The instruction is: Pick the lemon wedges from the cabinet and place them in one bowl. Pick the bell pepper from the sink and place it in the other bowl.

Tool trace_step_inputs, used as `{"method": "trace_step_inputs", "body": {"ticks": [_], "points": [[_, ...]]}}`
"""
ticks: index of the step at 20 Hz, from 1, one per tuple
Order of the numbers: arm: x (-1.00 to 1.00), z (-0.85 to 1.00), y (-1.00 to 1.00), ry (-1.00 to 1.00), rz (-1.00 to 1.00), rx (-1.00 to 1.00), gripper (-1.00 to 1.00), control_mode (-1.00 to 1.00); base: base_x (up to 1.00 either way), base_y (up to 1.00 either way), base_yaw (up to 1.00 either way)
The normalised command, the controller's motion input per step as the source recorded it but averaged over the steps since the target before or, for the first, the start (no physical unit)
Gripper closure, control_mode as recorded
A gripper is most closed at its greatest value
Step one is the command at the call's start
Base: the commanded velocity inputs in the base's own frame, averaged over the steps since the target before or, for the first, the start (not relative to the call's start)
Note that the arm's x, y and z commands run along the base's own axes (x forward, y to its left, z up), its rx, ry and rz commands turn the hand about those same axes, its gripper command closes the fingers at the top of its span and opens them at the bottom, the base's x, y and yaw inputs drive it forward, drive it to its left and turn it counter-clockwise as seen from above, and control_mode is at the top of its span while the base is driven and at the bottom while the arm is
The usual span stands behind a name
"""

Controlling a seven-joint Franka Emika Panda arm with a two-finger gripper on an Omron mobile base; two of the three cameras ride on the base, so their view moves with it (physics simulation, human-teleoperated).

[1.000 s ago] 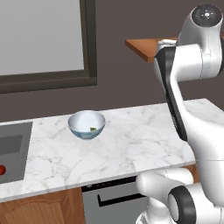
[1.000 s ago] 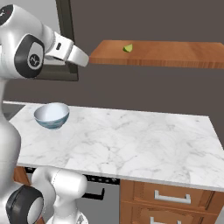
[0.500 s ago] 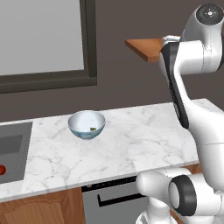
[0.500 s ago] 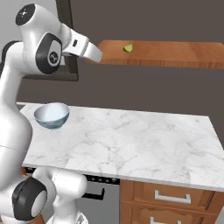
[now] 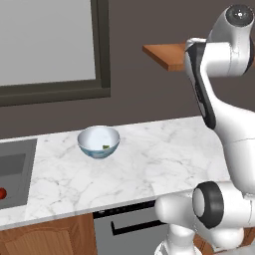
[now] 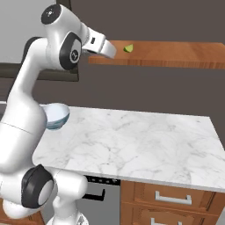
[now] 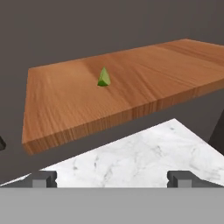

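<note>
Gripper fingers apart, empty. Wedge sits nr cabinet left end; tiny, pointed, could squirt off edge if pinched off-centre.

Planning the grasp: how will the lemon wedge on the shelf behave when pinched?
The lemon wedge is tiny and pointed, so probably light and apt to slip out. It stands tip-up on the cabinet, so a nudge may topple it.

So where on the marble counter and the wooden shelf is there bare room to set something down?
The white marble counter is bare right of the blue-grey bowl. The reddish-brown shelf board is bare apart from one small green wedge. Crowding is leftward, by the dark sink.
</note>
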Motion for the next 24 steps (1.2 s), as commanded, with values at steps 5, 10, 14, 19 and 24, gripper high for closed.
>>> {"method": "trace_step_inputs", "body": {"ticks": [5,10,14,19,24], "points": [[0.44,-0.04,-0.2,0.0,0.04,0.0,-1.0,-1.0,0.0,0.0,0.0],[0.56,0.0,-0.19,0.03,0.0,0.0,-1.0,-1.0,0.0,0.0,0.0],[0.66,0.0,-0.23,0.06,0.0,0.0,-1.0,-1.0,0.0,0.0,0.0],[0.67,0.0,-0.23,0.08,0.0,0.0,-1.0,-1.0,0.0,0.0,0.0],[0.51,0.0,-0.09,0.04,0.0,0.0,-1.0,-1.0,0.0,0.0,0.0]]}}
